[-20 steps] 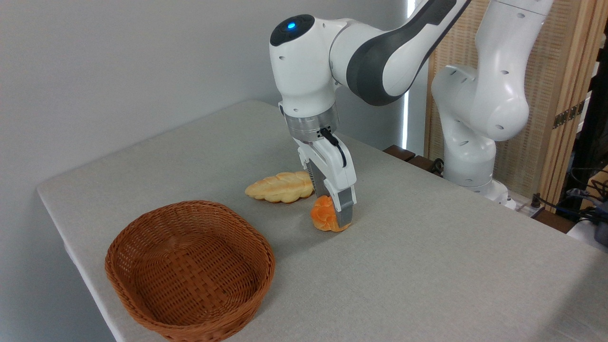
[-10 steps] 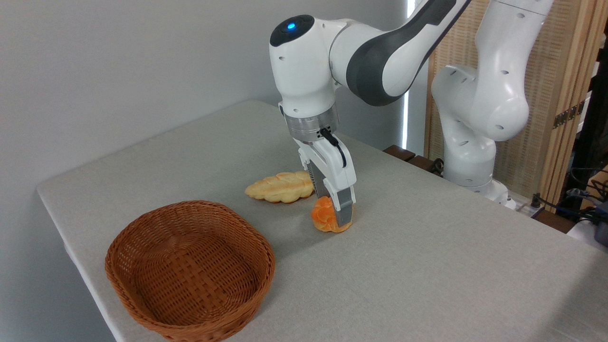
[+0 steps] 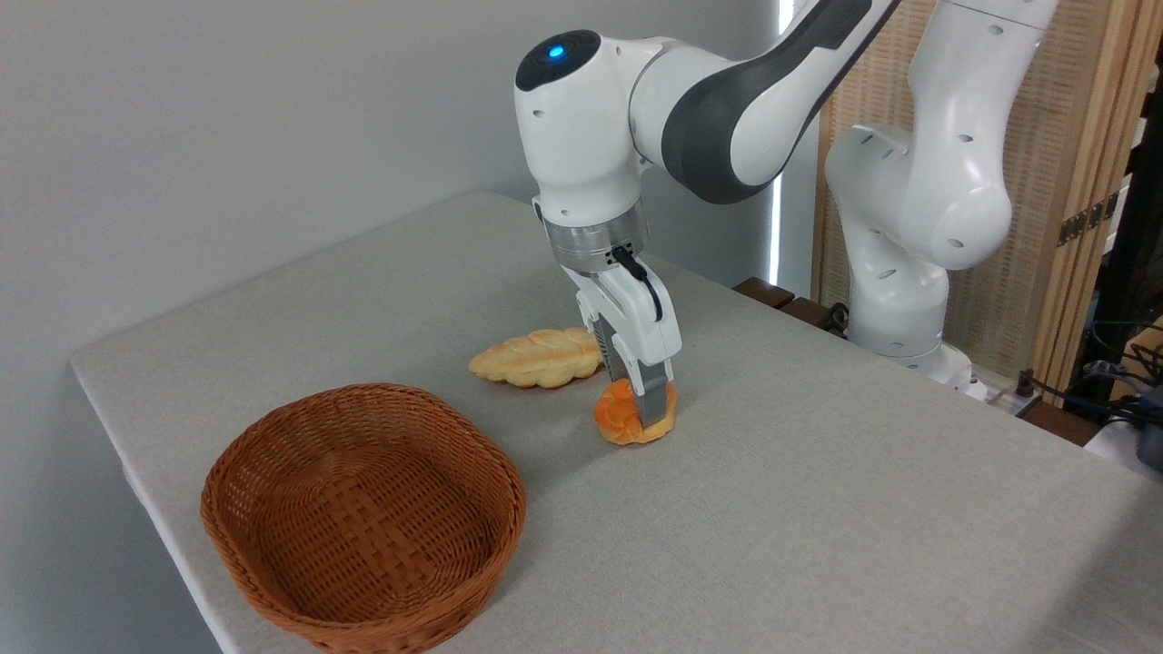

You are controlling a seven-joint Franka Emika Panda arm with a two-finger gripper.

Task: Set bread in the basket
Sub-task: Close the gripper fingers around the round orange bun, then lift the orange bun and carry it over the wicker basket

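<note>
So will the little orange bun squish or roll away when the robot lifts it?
It may squish a bit: the orange bun looks soft and puffy, and the gripper pinches it with thin fingers. It probably won't roll on the table, since its bottom looks flat. It looks light for its size, so lifting it toward the basket should be easy.

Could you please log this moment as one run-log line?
phase: grasp | gripper: shut on bun | bun: on table | basket: empty
</note>
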